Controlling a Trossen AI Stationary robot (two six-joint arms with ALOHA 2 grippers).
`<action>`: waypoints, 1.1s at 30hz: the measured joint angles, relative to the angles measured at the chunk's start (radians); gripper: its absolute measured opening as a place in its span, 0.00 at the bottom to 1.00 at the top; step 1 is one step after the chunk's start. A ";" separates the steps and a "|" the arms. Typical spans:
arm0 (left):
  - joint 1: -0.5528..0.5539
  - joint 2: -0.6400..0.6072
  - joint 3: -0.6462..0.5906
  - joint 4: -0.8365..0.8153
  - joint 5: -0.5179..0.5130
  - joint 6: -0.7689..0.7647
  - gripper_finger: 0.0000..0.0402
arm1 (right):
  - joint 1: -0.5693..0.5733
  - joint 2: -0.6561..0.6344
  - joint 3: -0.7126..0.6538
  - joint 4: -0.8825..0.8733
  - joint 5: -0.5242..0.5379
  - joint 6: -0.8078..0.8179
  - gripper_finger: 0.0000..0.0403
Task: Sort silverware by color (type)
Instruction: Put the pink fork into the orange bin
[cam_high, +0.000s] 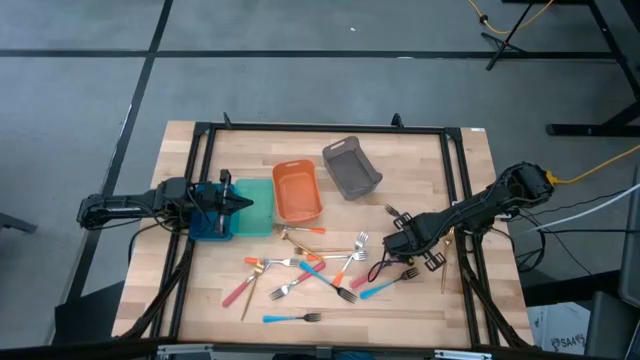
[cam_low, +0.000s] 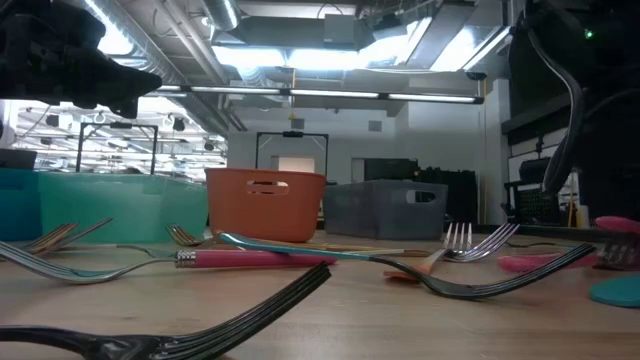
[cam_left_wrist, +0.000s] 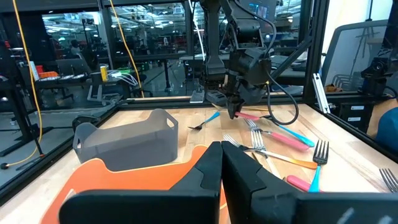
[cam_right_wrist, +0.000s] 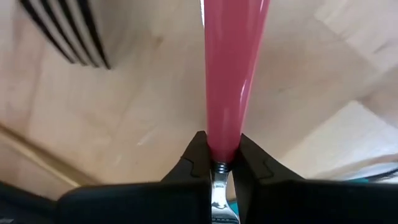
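Observation:
Several forks with pink, orange, blue and gold handles lie scattered and crossed on the wooden table's near middle. My right gripper is down at the pile's right end, shut on a pink-handled fork. The left wrist view shows it too. A black fork's tines lie on the table beside that fork. My left gripper hangs shut over the teal bin, holding nothing, its fingers pointing toward the orange bin. My right gripper pinches the pink-handled fork between its two fingertips, at the handle's end where it meets the metal neck. The fingers slant down from the table's right side. The handle runs straight on past them. I cannot tell if it is off the table.
The teal, orange and grey bins stand in a row behind the forks. A blue fork lies alone near the near edge. A black frame rail borders the table top. Bare wood shows at the far right corner.

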 joint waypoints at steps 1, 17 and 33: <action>0.000 0.000 0.000 0.000 0.000 0.000 0.00 | 0.000 0.000 0.000 -0.004 -0.009 0.001 0.03; 0.000 0.000 0.000 0.000 0.000 0.000 0.00 | 0.000 0.000 0.172 -0.117 -0.010 0.001 0.03; 0.000 0.000 0.000 0.000 0.000 0.001 0.00 | -0.173 0.000 0.485 0.011 -0.010 0.004 0.04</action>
